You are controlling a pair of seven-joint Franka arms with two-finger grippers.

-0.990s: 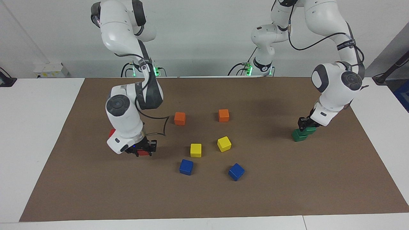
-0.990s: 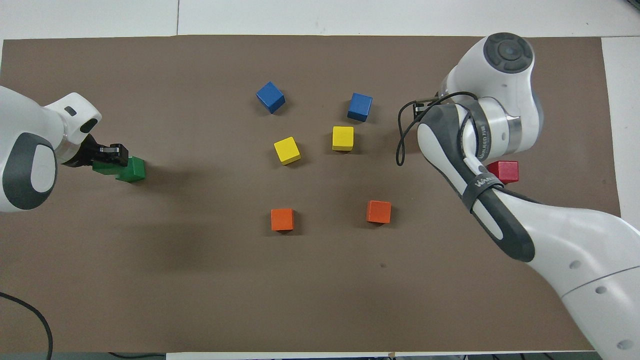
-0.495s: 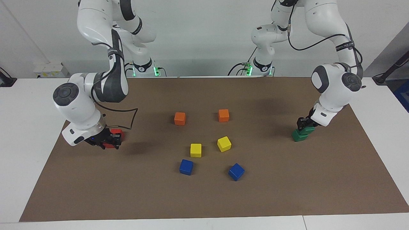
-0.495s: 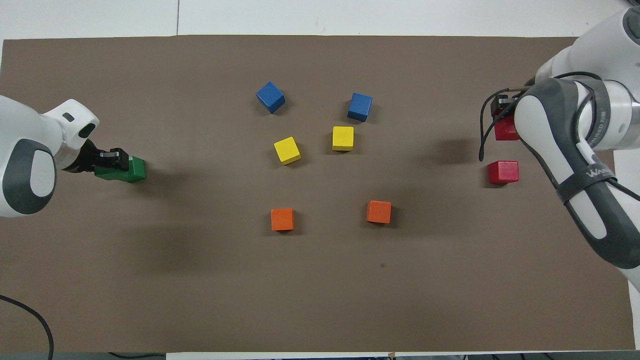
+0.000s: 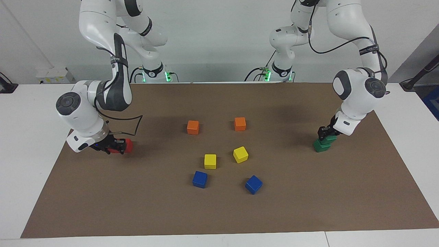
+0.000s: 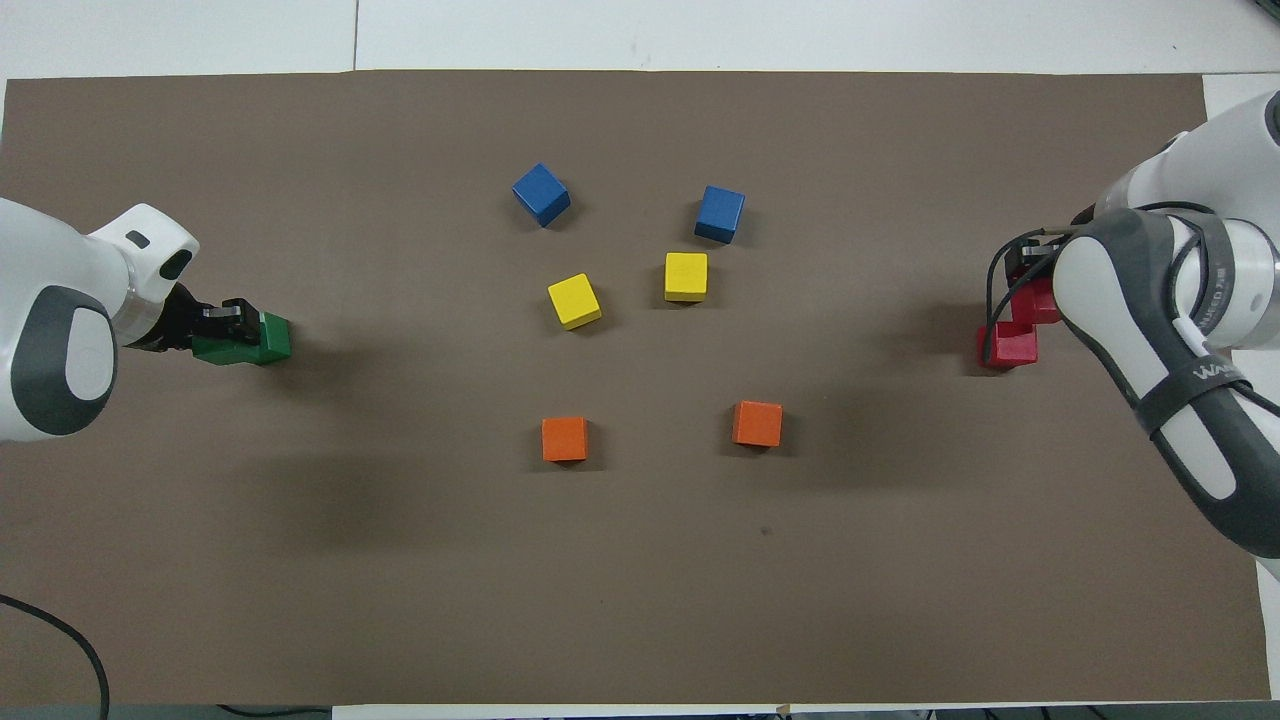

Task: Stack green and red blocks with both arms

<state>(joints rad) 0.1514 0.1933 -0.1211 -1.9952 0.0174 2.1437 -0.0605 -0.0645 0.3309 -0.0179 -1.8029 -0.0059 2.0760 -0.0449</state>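
Observation:
My right gripper is shut on a red block. It holds it low, partly over the second red block, which lies on the mat at the right arm's end. In the facing view the red beside the fingers does not separate into two blocks. My left gripper is shut on the upper green block. That block rests, a little offset, on the lower green block at the left arm's end.
In the middle of the brown mat lie two orange cubes, two yellow cubes and two blue cubes. White table borders the mat.
My right gripper has carried its red block from right of the mat's middle to the right arm's end, over the other red block. My left gripper has shifted the upper green block slightly on the lower one.

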